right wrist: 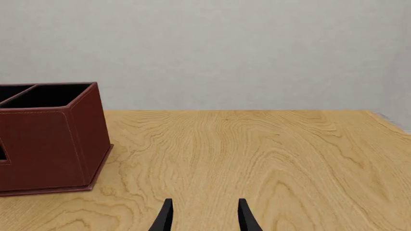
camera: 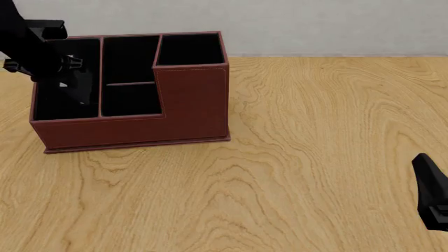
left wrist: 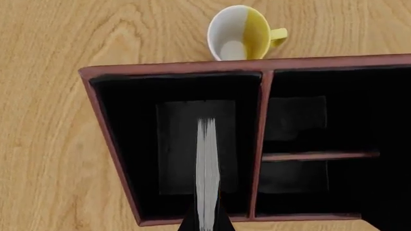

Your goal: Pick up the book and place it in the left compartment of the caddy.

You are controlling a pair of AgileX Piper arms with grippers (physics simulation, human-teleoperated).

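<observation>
Two arms work at the wooden desk (camera: 301,157). At the upper left of the front frame, the left gripper (camera: 70,86) hangs over the low end of the caddy (camera: 140,128), reaching down into the left compartment (camera: 49,107). The left wrist frame shows its jaws closed on the book (left wrist: 207,168), pinching it by the near end. The book stands on edge with its light page edge facing the camera, lined up along the length of that long black-lined section and roughly centred between its walls. Whether the book touches the compartment floor cannot be told.

Beyond the caddy's far rim in the left wrist frame, a yellow cup (left wrist: 244,32) with a white inside lies tilted on the desk, just beside the rim.

At the lower right edge of the front frame, the right gripper (camera: 434,194) sits well apart from the caddy. The right wrist frame shows its jaws (right wrist: 204,216) parted by a moderate gap with nothing between them, above bare desk, with the caddy's taller end at the left of that frame.
</observation>
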